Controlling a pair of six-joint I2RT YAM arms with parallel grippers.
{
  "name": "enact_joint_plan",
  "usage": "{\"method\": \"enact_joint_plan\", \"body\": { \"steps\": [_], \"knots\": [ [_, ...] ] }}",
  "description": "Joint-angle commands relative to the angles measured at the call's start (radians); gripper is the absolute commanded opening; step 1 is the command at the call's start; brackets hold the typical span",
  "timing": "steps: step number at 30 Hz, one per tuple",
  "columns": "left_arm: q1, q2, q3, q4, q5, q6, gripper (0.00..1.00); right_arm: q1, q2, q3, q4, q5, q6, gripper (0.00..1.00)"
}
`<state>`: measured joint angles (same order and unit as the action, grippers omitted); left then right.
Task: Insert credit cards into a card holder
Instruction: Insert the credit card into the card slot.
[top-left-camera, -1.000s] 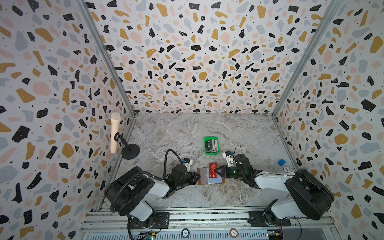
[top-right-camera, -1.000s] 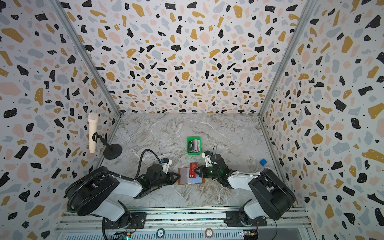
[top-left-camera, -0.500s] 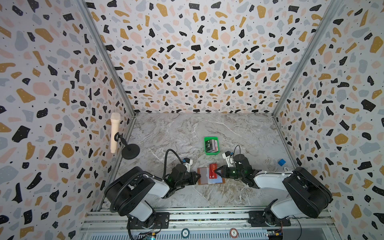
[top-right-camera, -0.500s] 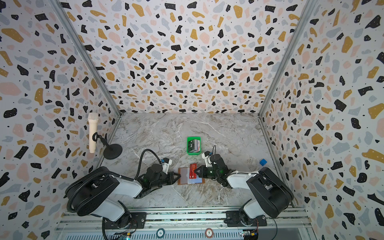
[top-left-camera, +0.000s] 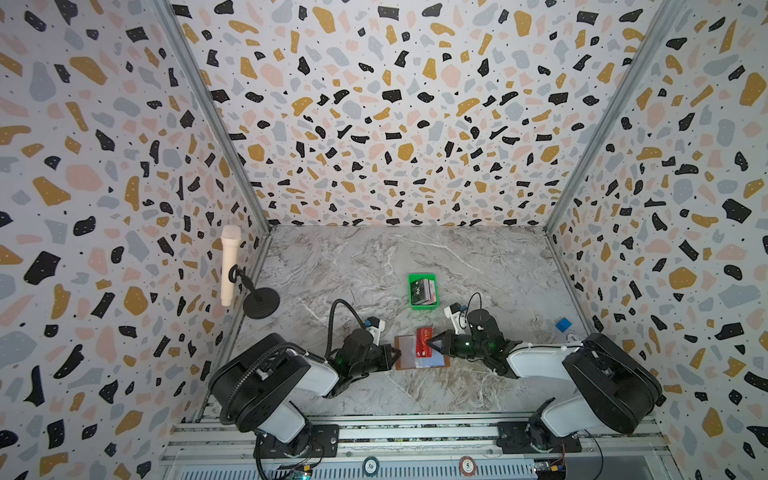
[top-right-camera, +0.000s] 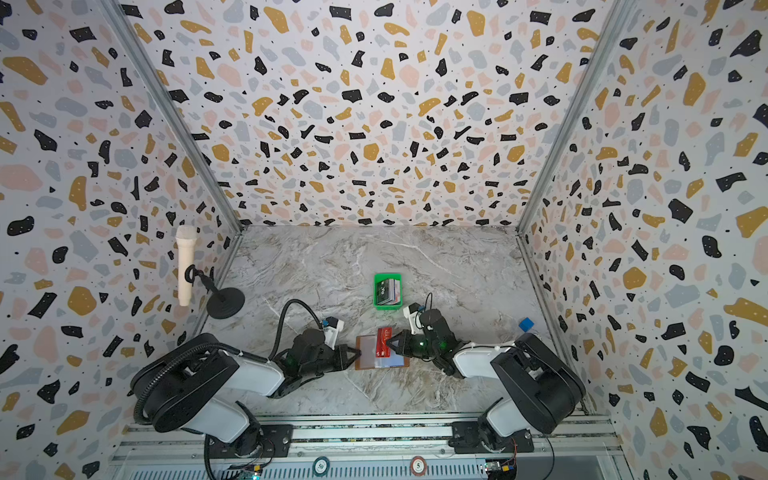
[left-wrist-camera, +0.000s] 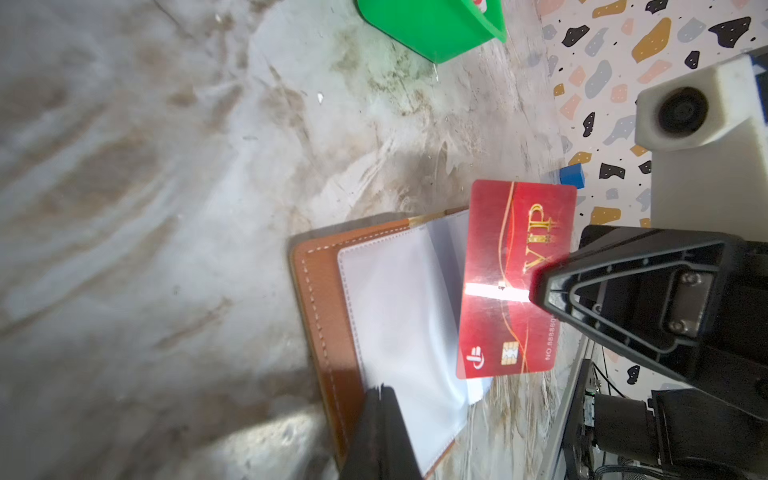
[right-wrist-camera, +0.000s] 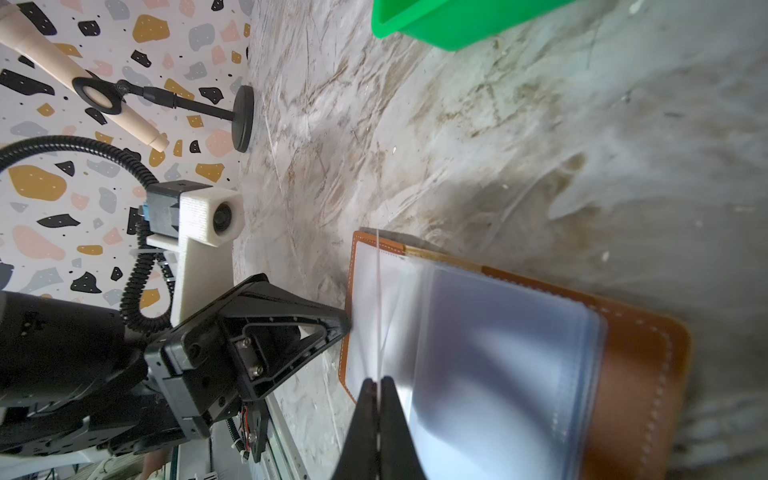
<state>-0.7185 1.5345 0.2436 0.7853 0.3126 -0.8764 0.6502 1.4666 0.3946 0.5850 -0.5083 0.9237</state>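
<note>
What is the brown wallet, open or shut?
Open. The card holder lies spread flat on the table, leather cover down, its clear sleeves facing up.

This is a lab-style robot test cell, not a lived-in room: terrazzo-print walls (top-left-camera: 395, 104) box in a marble-look tabletop (top-left-camera: 374, 257), a left arm (top-left-camera: 266, 382) and right arm (top-left-camera: 602, 374) sit on an aluminium rail (top-left-camera: 415, 434) at its front, and a microphone (top-left-camera: 230, 266) stands at one side.

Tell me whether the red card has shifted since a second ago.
No: judged against the green tray, the red card stays over the open card holder, pinched by the right gripper.
</note>
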Motion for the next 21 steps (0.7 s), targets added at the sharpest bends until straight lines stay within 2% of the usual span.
{"method": "enact_joint_plan", "body": {
  "steps": [1,21],
  "knots": [
    [-0.006,-0.006,-0.013,0.011,0.007,-0.001,0.00,0.003,-0.010,-0.003,0.024,-0.017,0.030,0.00],
    [-0.007,-0.020,-0.026,0.013,0.014,-0.033,0.00,0.002,0.042,-0.036,0.045,-0.047,0.059,0.00]
  ]
}}
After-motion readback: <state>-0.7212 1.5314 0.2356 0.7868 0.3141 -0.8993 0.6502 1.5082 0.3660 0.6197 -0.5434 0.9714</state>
